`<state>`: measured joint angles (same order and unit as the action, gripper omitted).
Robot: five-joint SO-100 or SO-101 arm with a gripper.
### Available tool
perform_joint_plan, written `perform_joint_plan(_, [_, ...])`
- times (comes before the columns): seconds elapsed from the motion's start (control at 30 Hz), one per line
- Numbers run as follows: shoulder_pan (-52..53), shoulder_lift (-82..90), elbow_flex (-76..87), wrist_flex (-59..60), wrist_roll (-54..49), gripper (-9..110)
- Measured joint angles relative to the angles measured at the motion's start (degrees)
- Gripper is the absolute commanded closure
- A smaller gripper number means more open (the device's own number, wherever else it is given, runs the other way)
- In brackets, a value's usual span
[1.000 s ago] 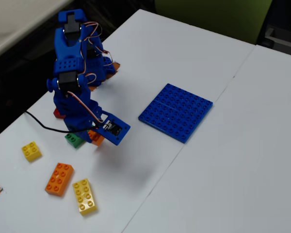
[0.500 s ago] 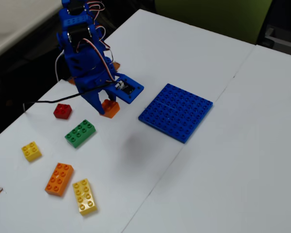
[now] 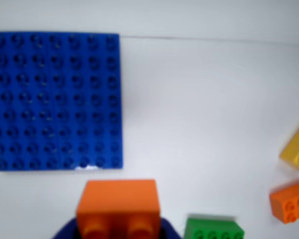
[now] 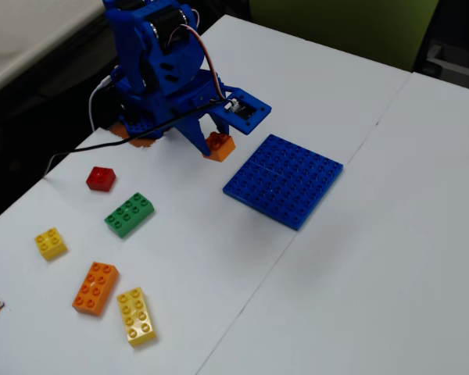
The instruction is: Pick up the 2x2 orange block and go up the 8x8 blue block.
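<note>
The 2x2 orange block (image 3: pixel 118 201) sits between my blue jaws at the bottom of the wrist view, its studs facing the camera. In the fixed view my gripper (image 4: pixel 217 144) is shut on this orange block (image 4: pixel 220 147) and holds it a little above the white table, just left of the 8x8 blue block (image 4: pixel 284 180). The blue baseplate lies flat and bare. In the wrist view it fills the upper left (image 3: pixel 55 99), ahead and left of the held block. My gripper (image 3: pixel 118 226) shows only as blue edges beside the block.
In the fixed view a red brick (image 4: pixel 101 178), green brick (image 4: pixel 130 213), small yellow brick (image 4: pixel 51 243), long orange brick (image 4: pixel 95 287) and long yellow brick (image 4: pixel 137 316) lie at the left. The wrist view shows green (image 3: pixel 213 230), orange (image 3: pixel 290 200) and yellow (image 3: pixel 298 147) bricks at the right.
</note>
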<state>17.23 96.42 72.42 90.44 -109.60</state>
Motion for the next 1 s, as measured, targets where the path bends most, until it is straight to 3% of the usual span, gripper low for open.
perform_joint_plan(0.5, [-10.9, -10.3, -13.2, 4.1, 13.0, 102])
perform_joint_plan(1.0, [-15.4, -24.4, -23.3, 4.1, 17.0, 102])
